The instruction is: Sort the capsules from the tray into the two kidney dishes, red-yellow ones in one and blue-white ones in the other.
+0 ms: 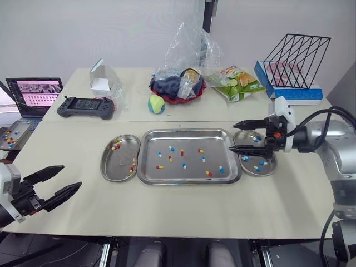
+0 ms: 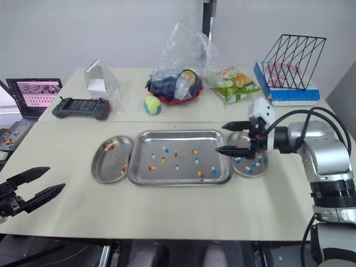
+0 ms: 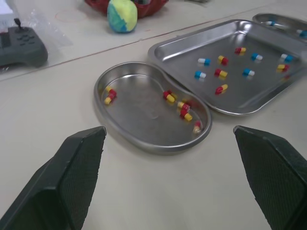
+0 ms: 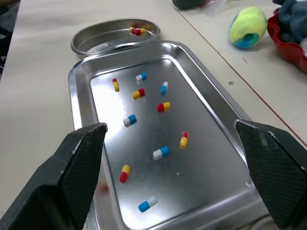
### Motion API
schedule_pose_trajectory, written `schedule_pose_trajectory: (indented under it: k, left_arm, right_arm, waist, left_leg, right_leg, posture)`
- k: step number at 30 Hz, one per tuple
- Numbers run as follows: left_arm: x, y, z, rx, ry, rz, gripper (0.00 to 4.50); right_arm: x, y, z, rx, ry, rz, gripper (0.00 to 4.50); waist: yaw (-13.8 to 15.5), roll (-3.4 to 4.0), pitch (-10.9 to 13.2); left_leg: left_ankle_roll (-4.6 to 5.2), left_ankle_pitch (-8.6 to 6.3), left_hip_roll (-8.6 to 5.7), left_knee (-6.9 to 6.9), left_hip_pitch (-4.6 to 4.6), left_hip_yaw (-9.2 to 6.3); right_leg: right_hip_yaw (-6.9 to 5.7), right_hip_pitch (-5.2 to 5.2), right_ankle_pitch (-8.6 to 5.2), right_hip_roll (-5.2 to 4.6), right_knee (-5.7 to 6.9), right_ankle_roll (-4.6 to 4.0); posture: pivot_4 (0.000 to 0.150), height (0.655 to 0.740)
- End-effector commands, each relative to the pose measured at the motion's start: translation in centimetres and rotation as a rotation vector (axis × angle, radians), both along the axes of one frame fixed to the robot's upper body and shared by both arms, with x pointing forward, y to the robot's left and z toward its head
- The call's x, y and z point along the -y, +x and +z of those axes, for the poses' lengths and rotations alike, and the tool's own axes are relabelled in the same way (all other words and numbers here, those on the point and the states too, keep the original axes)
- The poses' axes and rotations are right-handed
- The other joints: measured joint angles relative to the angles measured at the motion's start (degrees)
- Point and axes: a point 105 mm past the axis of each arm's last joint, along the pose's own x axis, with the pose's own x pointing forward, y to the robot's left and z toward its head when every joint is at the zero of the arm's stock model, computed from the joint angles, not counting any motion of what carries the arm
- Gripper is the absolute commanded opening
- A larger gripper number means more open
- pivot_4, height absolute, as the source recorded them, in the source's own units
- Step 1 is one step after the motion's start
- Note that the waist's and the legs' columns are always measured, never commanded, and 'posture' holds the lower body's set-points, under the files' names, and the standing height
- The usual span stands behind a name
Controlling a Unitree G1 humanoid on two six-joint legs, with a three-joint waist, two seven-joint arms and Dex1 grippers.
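the right gripper (image 1: pixel 232 137) — fingers spread, empty — is hovering over the right-hand kidney dish, fingertips at the rectangular steel tray (image 1: pixel 189 173) rim, the nearest blue-white capsule (image 1: pixel 221 168) lying just leftward.

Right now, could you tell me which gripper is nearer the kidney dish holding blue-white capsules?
Right. The right gripper is at that kidney dish's edge beside the tray; the left gripper far off by the table's front-left corner.

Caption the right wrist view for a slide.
Open right gripper faces steel tray of mixed red-yellow and blue-white capsules.
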Motion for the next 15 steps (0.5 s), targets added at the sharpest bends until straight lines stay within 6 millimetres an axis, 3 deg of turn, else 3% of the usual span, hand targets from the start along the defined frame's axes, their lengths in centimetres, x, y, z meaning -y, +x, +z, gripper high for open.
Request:
schedule_pose_trajectory:
  k: [1, 8, 13, 15]
  left_arm:
    - [0.4, -0.1, 1.0, 0.031, -0.006, -0.012, 4.50]
    - [0.6, -0.1, 1.1, 0.003, 0.009, -0.041, 4.50]
    - [1.4, 1.3, 3.0, 0.021, 0.020, -0.105, 4.50]
    - [1.5, 1.4, 2.8, 0.024, 0.024, -0.111, 4.50]
  right_arm:
    - [-0.5, -0.5, 1.3, 0.045, 0.009, 0.026, 4.48]
    - [0.0, -0.9, 1.1, 0.035, -0.019, 0.028, 4.48]
    - [0.0, -0.9, 1.5, 0.051, -0.008, 0.022, 4.48]
    - [-0.3, -1.0, 1.3, 0.049, -0.008, 0.026, 4.48]
  waist:
    - [0.04, -0.02, 0.00]
    - [0.01, -0.02, 0.01]
    - [0.22, -0.06, 0.04]
    - [0.10, -0.06, 0.03]
  left_leg:
    - [0.00, 0.00, 0.00, 0.00, 0.00, 0.00]
    - [0.00, 0.00, 0.00, 0.00, -0.01, 0.01]
    - [-0.02, 0.01, 0.00, 0.00, -0.01, 0.15]
    - [-0.02, 0.01, 0.00, 0.00, 0.00, 0.15]
  right_leg:
    - [-0.01, 0.00, 0.00, 0.01, 0.00, 0.00]
    - [-0.01, 0.00, 0.01, 0.01, -0.01, 0.01]
    - [-0.07, 0.02, 0.02, 0.02, 0.00, 0.00]
    - [-0.05, 0.02, 0.03, 0.02, 0.00, 0.00]
  posture:
    - [0.150, 0.7400]
    - [0.150, 0.7400]
    - [0.150, 0.7400]
    - [0.150, 0.7400]
